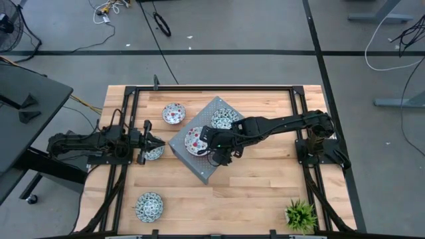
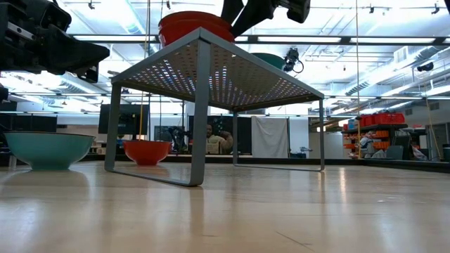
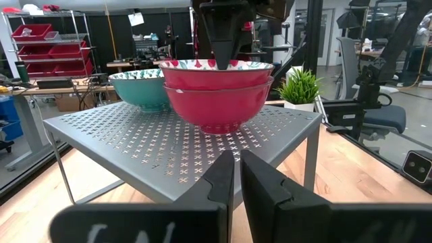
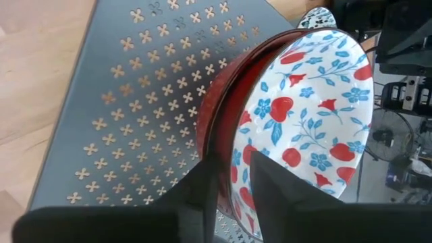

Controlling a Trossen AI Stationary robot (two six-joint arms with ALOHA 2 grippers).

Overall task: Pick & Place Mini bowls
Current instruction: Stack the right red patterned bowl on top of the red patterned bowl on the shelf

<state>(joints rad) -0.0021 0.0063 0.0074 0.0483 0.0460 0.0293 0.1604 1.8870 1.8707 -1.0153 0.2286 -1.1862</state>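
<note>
Midway by the look of it: two red bowls [image 3: 217, 91] stacked on the grey rack [image 1: 182, 147], upper rim between right gripper's opening fingers, teal bowl [image 1: 224, 119] alongside, three on the table; left gripper [image 1: 154, 141] closed, empty.

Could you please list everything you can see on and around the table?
red mini bowls: three, red outside with floral insides; two stacked on the rack, one on the table beside it.
teal mini bowls: three, teal; one on the rack, one on the table by the left hand, one near the table's edge.
rack: one, grey perforated metal, table centre.
potted plant: one, green, table corner.
table: one, light wood.
left hand: shut, empty, facing the rack.
right hand: opening around the upper stacked red bowl's rim.
</note>
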